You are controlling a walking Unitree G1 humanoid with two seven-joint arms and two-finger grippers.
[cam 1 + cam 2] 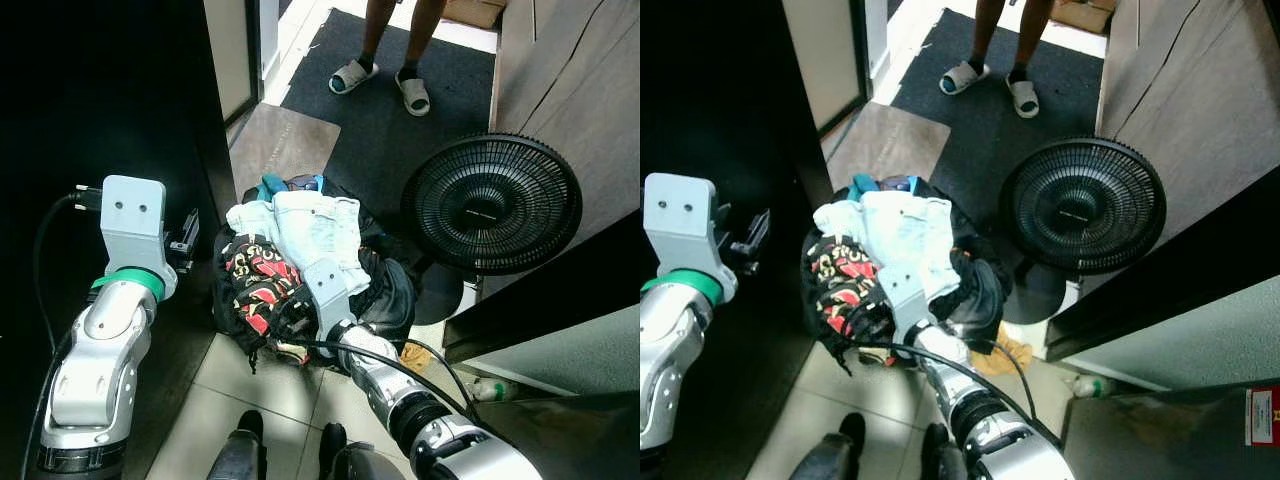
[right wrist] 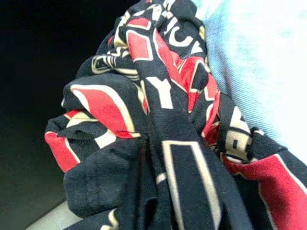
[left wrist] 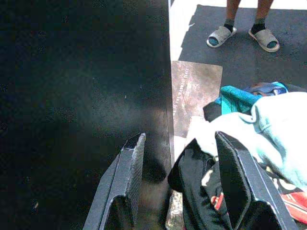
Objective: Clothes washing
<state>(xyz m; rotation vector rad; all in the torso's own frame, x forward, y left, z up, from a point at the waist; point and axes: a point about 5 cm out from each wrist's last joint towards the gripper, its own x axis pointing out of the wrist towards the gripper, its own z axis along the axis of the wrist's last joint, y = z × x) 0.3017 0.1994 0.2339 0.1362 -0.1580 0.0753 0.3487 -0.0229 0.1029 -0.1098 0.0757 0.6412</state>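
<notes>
A heap of clothes sits on the floor in front of me. On top lies a pale blue denim piece [image 1: 315, 225], with a red, black and cream patterned garment [image 1: 255, 275] on its left, a teal cloth [image 1: 268, 185] at the back and black fabric [image 1: 385, 285] on the right. My right gripper [image 1: 295, 325] is pushed into the near side of the heap. The patterned garment [image 2: 163, 120] bunches close up in the right wrist view and hides the tips. My left gripper [image 3: 180, 139] hangs open, holding nothing, just left of the heap beside a dark panel [image 3: 72, 96].
A black floor fan [image 1: 490, 205] stands close on the heap's right, and a wooden wall [image 1: 590, 90] rises behind it. A person in sandals [image 1: 380, 80] stands on a dark mat [image 1: 400, 130] beyond. A tall dark unit [image 1: 100, 90] fills the left. My feet [image 1: 250, 430] are on pale tiles.
</notes>
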